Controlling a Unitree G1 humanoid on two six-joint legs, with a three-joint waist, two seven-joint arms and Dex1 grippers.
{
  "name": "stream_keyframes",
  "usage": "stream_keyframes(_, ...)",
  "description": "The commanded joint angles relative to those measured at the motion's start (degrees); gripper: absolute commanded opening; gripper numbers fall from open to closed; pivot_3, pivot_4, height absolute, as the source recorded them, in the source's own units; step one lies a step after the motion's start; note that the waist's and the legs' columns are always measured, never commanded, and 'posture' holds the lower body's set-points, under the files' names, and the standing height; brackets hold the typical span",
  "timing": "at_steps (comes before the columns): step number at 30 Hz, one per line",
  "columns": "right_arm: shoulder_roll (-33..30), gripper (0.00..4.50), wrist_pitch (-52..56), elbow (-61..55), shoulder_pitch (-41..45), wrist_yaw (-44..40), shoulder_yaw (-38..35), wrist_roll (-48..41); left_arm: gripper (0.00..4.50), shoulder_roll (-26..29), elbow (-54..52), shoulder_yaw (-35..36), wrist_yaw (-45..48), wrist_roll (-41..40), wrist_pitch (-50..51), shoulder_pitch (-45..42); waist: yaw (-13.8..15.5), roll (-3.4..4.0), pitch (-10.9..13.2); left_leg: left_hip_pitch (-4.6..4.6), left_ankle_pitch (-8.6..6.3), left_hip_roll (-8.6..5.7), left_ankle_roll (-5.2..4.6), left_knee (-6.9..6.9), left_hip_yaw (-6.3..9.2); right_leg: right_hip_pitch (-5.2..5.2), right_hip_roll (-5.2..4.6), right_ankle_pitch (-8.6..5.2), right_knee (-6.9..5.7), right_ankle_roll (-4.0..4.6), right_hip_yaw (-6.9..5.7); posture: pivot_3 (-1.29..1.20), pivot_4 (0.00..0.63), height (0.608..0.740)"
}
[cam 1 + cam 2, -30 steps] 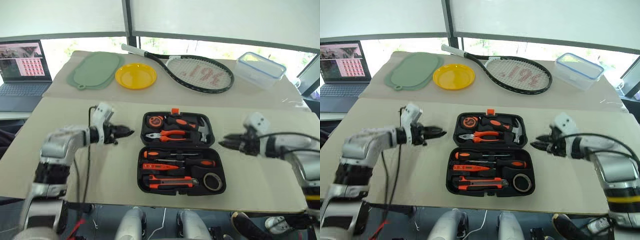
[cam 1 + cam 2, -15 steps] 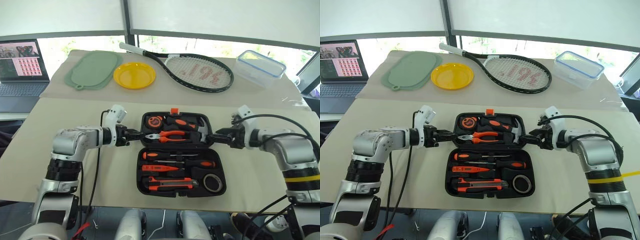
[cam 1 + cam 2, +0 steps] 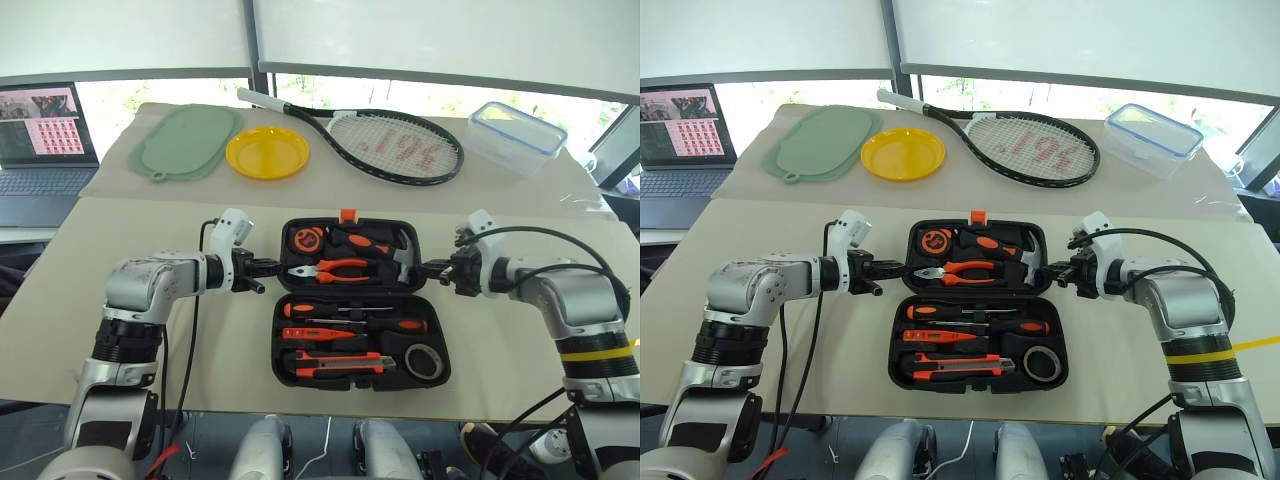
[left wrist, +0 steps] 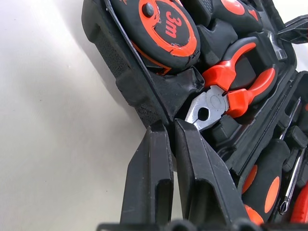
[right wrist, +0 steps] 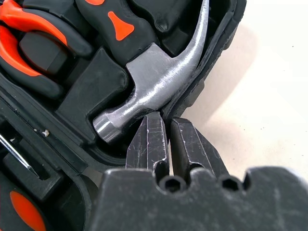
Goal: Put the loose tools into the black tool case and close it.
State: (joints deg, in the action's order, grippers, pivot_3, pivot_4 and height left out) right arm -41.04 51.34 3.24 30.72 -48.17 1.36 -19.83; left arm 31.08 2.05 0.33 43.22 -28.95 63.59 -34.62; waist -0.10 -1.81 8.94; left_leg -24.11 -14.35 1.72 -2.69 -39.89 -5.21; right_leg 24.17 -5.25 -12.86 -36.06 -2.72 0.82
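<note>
- Fingers of the left gripper [image 4: 166, 126] are pinched on the far half's rim of the black tool case [image 3: 300, 372], at its 9 o'clock side; the right gripper [image 5: 166, 118] pinches the rim at 3 o'clock, beside the hammer [image 5: 156, 77].
- Loading looks done: the utility knife [image 3: 335, 367], screwdrivers [image 3: 355, 322] and tape roll [image 3: 425, 361] lie in the near half's slots.
- Left to do: fold the far half over and latch it.

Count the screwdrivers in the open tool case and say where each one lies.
3, all in the near half of the black tool case: a black-and-orange screwdriver nearest the hinge, another right of centre, a slim orange screwdriver beneath them. Others may hide under tools.
</note>
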Motion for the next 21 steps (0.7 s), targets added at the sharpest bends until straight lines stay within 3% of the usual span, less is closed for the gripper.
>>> stream_keyframes(1,0.8,0.04,-1.2,-3.2,0.8,0.7,-1.6,-1.0,0.00,-0.8,-3.7,-0.5,1.5,-1.7,-1.9,0.9,0.0,0.00,0.0,0.00,0.00,0.00,0.00,0.00,0.00,0.00,0.00,0.00,0.00,0.00,0.00,0.00,0.150,0.738)
stream_keyframes(8,3.9,0.04,-6.0,-8.1,0.1,5.0,-5.7,-1.3,0.00,-3.5,-7.9,0.7,-0.4,2.2,-17.2,1.6,0.2,-0.01,0.0,-0.15,0.01,0.00,0.01,-0.01,0.00,0.14,-0.03,0.01,0.01,0.00,0.00,0.00,0.150,0.738)
stream_keyframes(14,3.6,0.04,-13.2,-15.3,-6.0,7.8,-6.2,2.1,0.00,-4.0,-13.9,-1.8,-0.2,7.6,-30.8,7.5,0.6,0.00,0.0,-0.23,0.00,0.00,0.01,0.08,-0.02,0.21,-0.04,0.02,0.03,0.01,-0.01,0.00,0.150,0.738)
stream_keyframes(17,3.8,0.04,-16.0,-20.0,-11.2,8.8,-6.1,3.4,0.00,-4.3,-14.8,-3.1,-2.4,12.7,-38.8,12.2,0.7,0.00,0.0,-0.26,-0.02,0.01,-0.02,0.13,-0.04,0.20,-0.04,0.02,0.02,0.01,-0.02,0.00,0.150,0.738)
stream_keyframes(21,5.5,0.04,-25.8,-21.8,-19.4,15.7,-4.3,11.8,0.00,-4.0,-11.8,-4.0,-9.2,23.6,-54.9,19.3,0.7,0.03,0.0,-0.19,-0.07,0.02,-0.07,0.14,-0.06,0.11,-0.06,0.02,0.20,0.00,-0.04,0.00,0.150,0.738)
